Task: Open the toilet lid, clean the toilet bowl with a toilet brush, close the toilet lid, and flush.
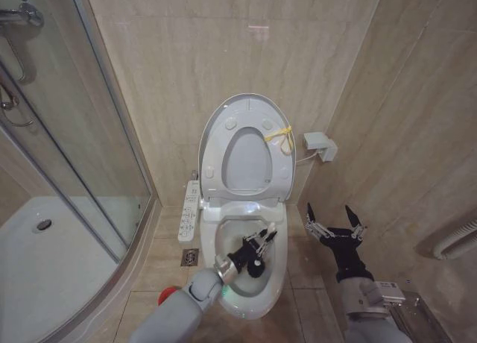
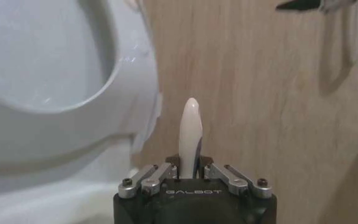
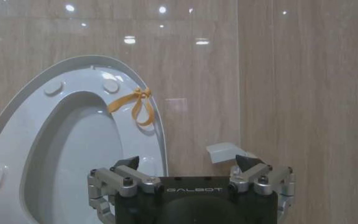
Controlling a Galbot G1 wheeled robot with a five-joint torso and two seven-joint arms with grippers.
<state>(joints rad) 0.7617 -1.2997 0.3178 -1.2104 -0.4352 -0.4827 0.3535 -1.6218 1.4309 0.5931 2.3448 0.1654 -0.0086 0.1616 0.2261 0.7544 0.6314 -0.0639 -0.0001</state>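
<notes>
The toilet lid [image 1: 250, 106] stands raised against the wall with the ring seat [image 1: 215, 160] up in front of it; a yellow tie [image 3: 136, 100] hangs at its edge. Below, the white toilet bowl [image 1: 279, 272] lies uncovered. My left gripper [image 1: 260, 244] hangs over the bowl, shut on the toilet brush's thin white handle [image 2: 190, 126]. The handle's tip [image 1: 272, 227] points up toward the seat, and the black bristle head shows just below the gripper. To the right of the toilet my right gripper [image 1: 332, 218] is held open above the floor, holding nothing, and faces the lid [image 3: 61, 140].
A long button panel [image 1: 190, 209] runs along the bowl's left side, with a floor drain [image 1: 189, 256] and a red cup [image 1: 168, 291] near it. The glass shower enclosure [image 1: 74, 142] and its tray [image 1: 45, 261] are on the left. A small white box [image 1: 319, 144] sits on the right wall.
</notes>
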